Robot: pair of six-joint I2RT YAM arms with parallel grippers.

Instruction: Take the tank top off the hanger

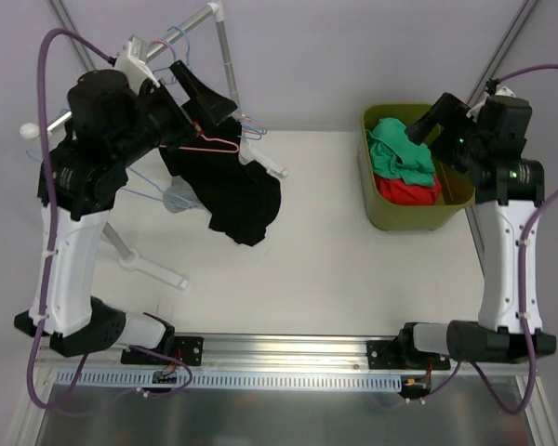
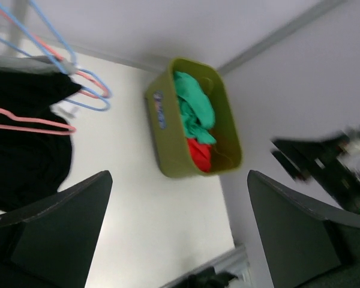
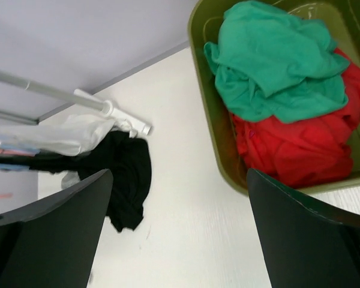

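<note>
The black tank top (image 1: 234, 190) hangs on a pink hanger (image 1: 219, 144) on the clothes rack (image 1: 191, 23) at the back left, its hem drooping toward the table. It also shows in the left wrist view (image 2: 24, 150) with the pink hanger (image 2: 33, 120), and in the right wrist view (image 3: 125, 174). My left gripper (image 1: 209, 102) is raised beside the rack, just above the hanger, open and empty (image 2: 179, 175). My right gripper (image 1: 426, 121) hovers over the green bin, open and empty (image 3: 180, 175).
A green bin (image 1: 379, 206) at the back right holds green cloth (image 1: 400, 153) and red cloth (image 1: 407, 192). Empty blue hangers (image 2: 87, 90) hang on the rack. The rack's white feet (image 1: 153, 269) rest on the table's left part.
</note>
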